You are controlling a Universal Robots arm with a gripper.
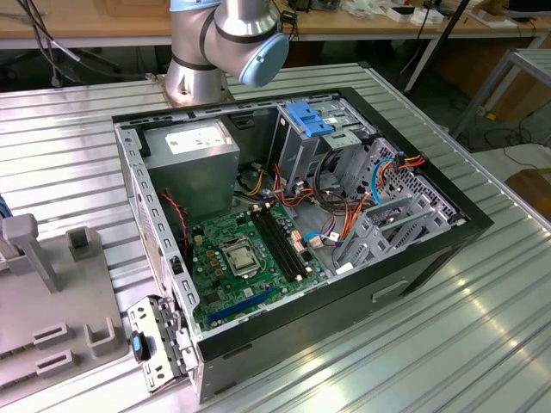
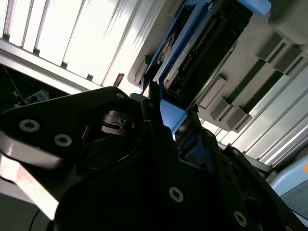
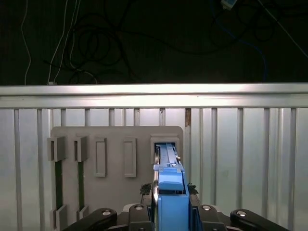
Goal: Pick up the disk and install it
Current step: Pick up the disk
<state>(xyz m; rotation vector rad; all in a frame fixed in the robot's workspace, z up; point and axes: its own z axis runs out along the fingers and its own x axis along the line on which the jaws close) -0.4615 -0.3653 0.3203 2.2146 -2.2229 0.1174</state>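
We see the tool (image 3: 171, 192) closed narrow on the disk (image 3: 169, 175). In the first wrist view its dark fingers (image 3: 155, 192) press against both sides of the bright blue carrier handle. The disk stands on edge in an end slot of a grey holder plate (image 3: 115, 139), which lies flat on the ribbed metal table (image 3: 240, 144). The other slots run in a row beside it. In the second wrist view we see the disk (image 2: 192, 53) edge-on, its grey metal body framed in blue, with the tool (image 2: 173, 108) gripping the blue end nearest the camera. We cannot tell whether the disk's lower edge is seated in the slot or lifted off it. In the exterior view the open computer case (image 1: 413, 258) lies on the table (image 1: 430, 344) with its motherboard (image 1: 241, 258) exposed. The holder plate (image 1: 43, 292) sits at the exterior view's left, apart from the case. The arm (image 1: 224, 43) rises beyond the case's far side.
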